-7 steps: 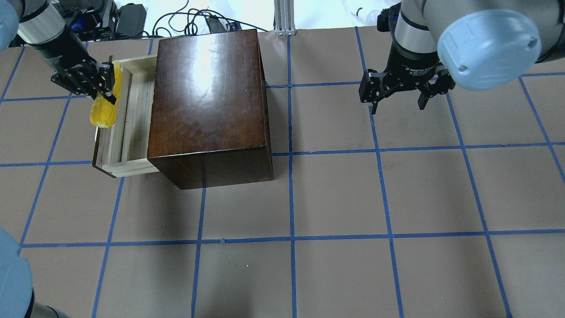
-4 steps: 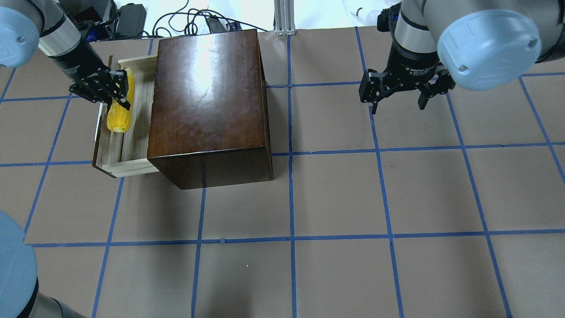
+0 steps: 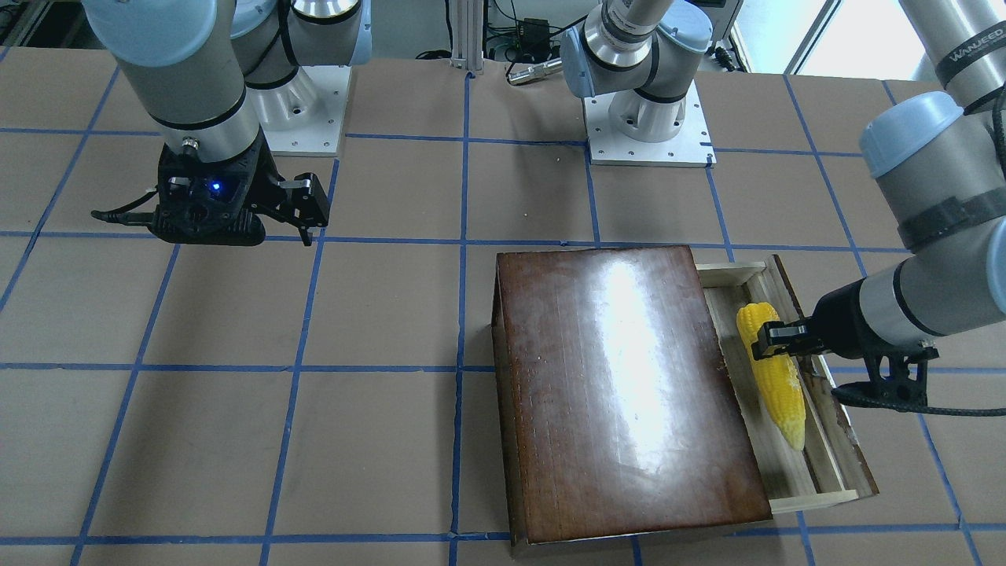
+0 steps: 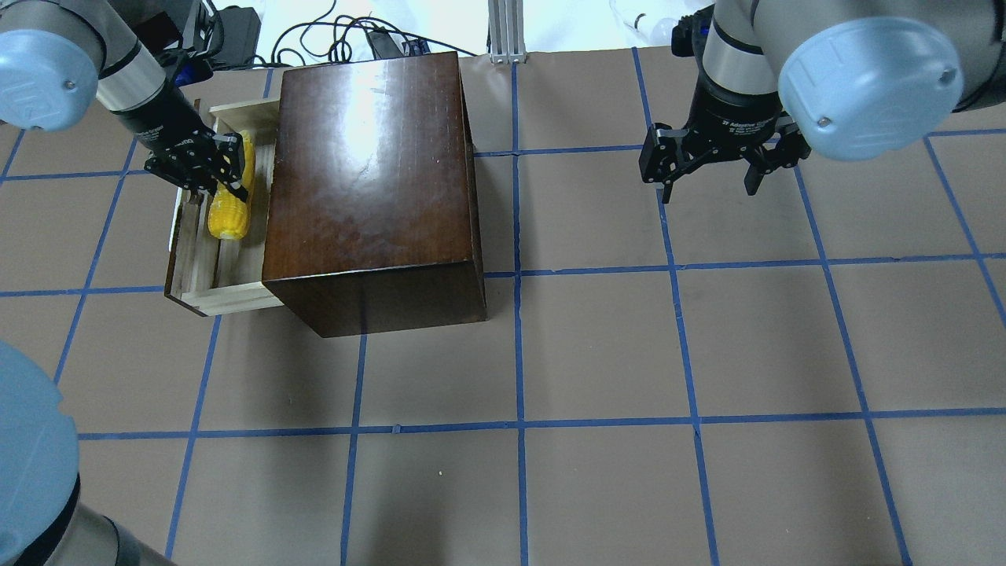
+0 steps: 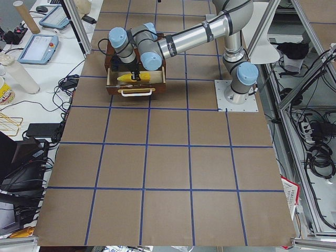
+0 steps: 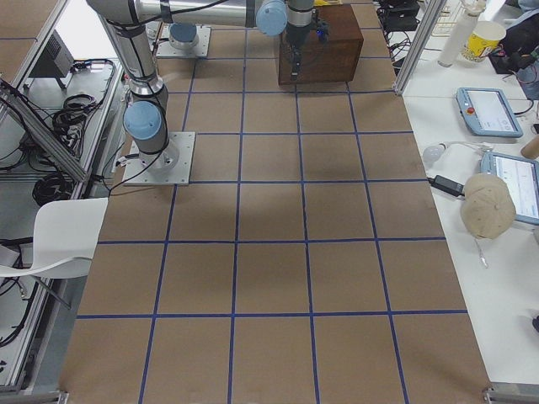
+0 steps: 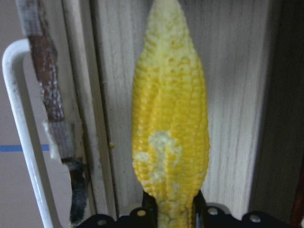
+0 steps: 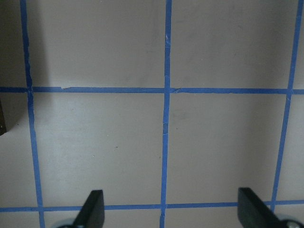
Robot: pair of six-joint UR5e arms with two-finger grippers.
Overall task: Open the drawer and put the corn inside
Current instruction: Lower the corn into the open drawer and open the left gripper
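The drawer [image 4: 206,271] stands pulled out from the dark-brown box [image 4: 369,181], with its white handle [image 7: 23,142] on the outer side. My left gripper [image 4: 236,167] is shut on the thick end of the yellow corn [image 4: 228,216]. It holds the corn lengthwise over the drawer's pale-wood floor [image 7: 228,95]. The front view shows the corn [image 3: 778,385] inside the drawer's outline [image 3: 825,464], with the gripper [image 3: 766,343] reaching in over the front panel. I cannot tell if the corn touches the floor. My right gripper [image 4: 707,185] is open and empty over bare table, far from the box.
The box [image 3: 621,385] stands on a brown table with blue tape grid lines [image 4: 519,354]. Cables and gear [image 4: 236,31] lie beyond the far edge. The right wrist view shows only table below the open fingers [image 8: 95,209].
My left gripper has carried the corn rightward, from over the drawer's front panel to over the drawer's inside, close to the box. The right arm has not moved.
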